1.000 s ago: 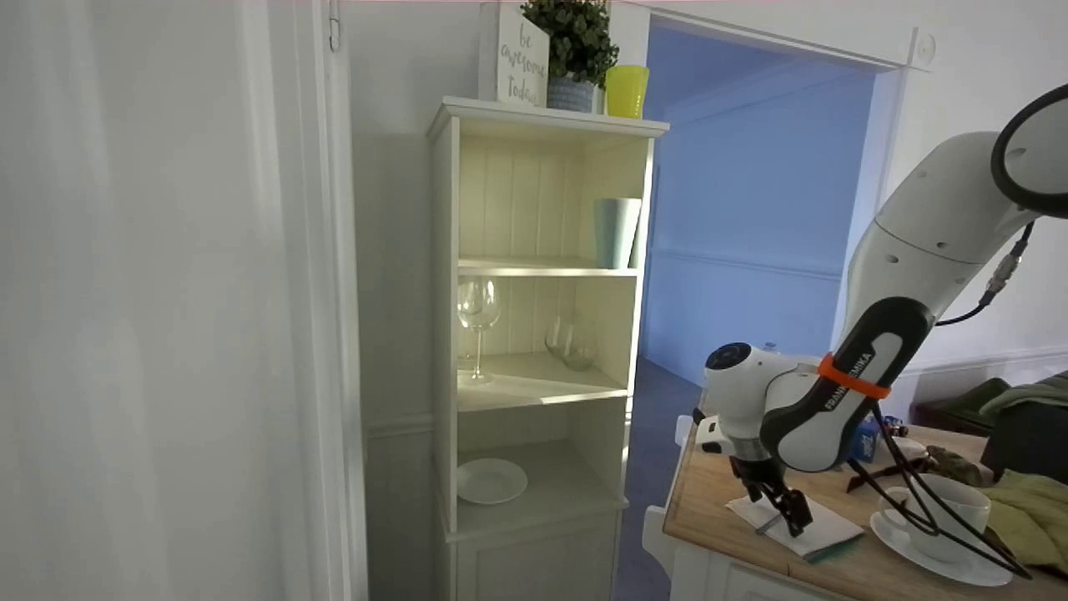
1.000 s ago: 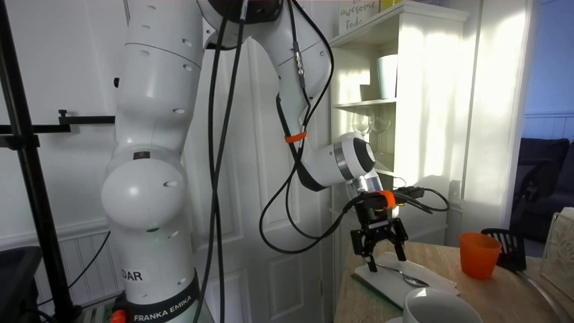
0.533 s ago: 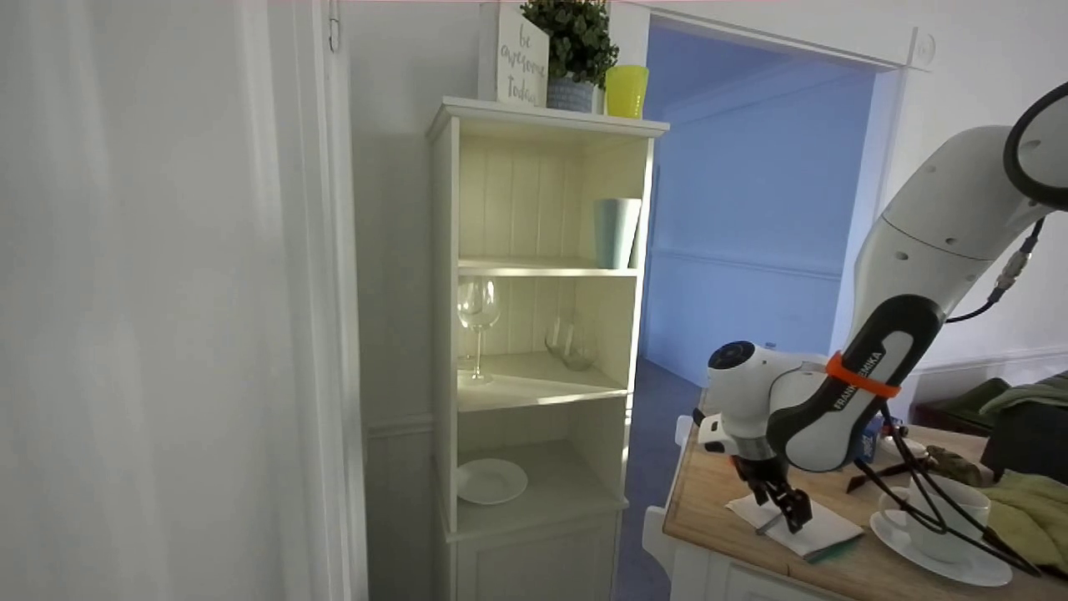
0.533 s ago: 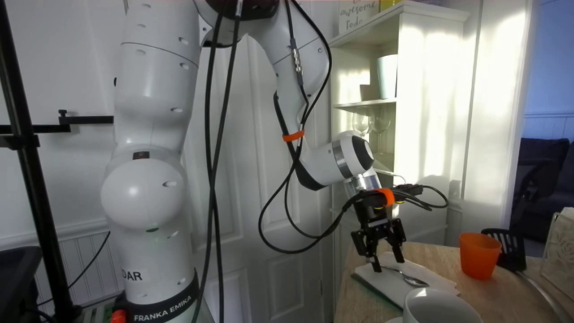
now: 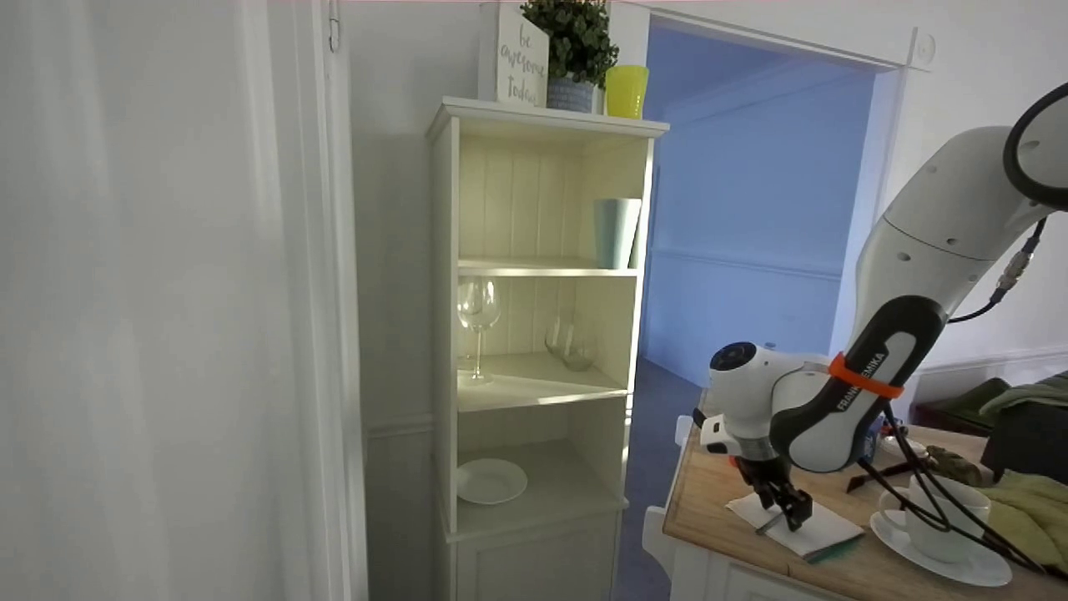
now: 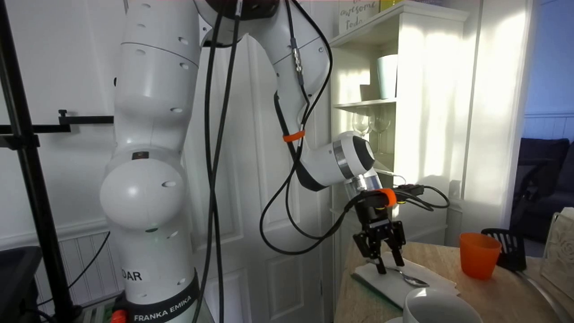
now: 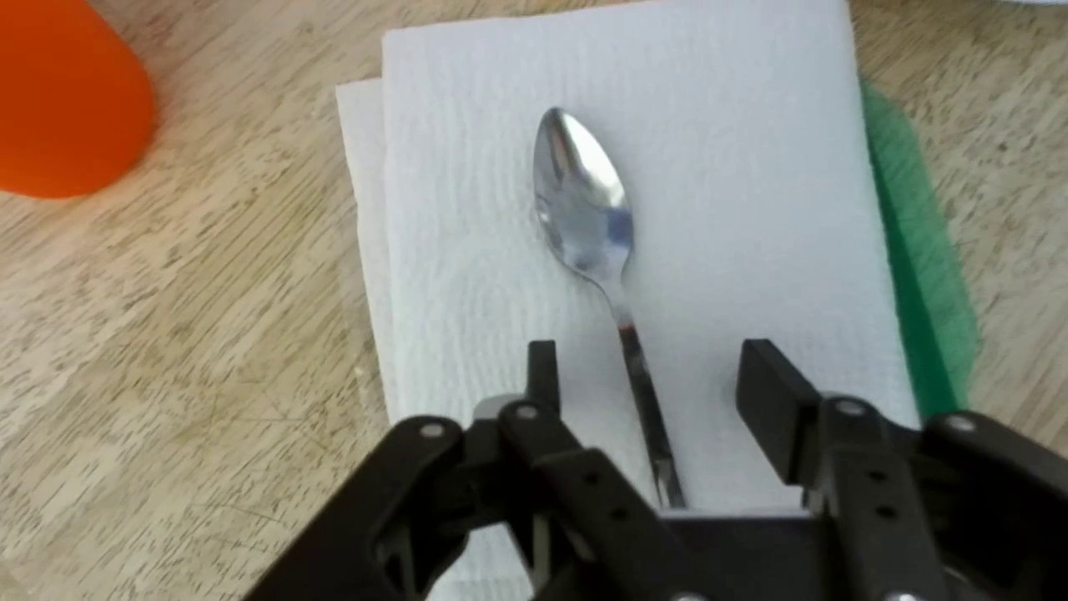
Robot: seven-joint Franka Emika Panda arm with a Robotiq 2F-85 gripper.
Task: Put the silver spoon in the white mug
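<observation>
The silver spoon (image 7: 584,200) lies on a folded white napkin (image 7: 751,167) on the wooden table. It also shows in both exterior views (image 6: 415,281) (image 5: 769,524), partly hidden by the gripper. My gripper (image 7: 649,351) is low over the napkin, fingers pointing down, partly open. Its fingertips stand on either side of the spoon's handle with a gap on each side. The gripper also shows in both exterior views (image 6: 390,267) (image 5: 786,513). The white mug (image 5: 968,498) stands upright on a white saucer (image 5: 991,573). The mug (image 6: 441,308) is cut off at the bottom in an exterior view.
An orange cup (image 6: 480,255) stands beyond the napkin and shows in the wrist view (image 7: 67,100). A black slotted utensil (image 6: 506,249) lies behind it. A green cloth (image 5: 1030,522) lies beside the mug. A green layer (image 7: 926,250) sticks out under the napkin. Arm cables hang in front of the mug.
The gripper's fingers have moved closer together around the spoon's handle. The arm has shifted only slightly. The spoon and mug have not moved.
</observation>
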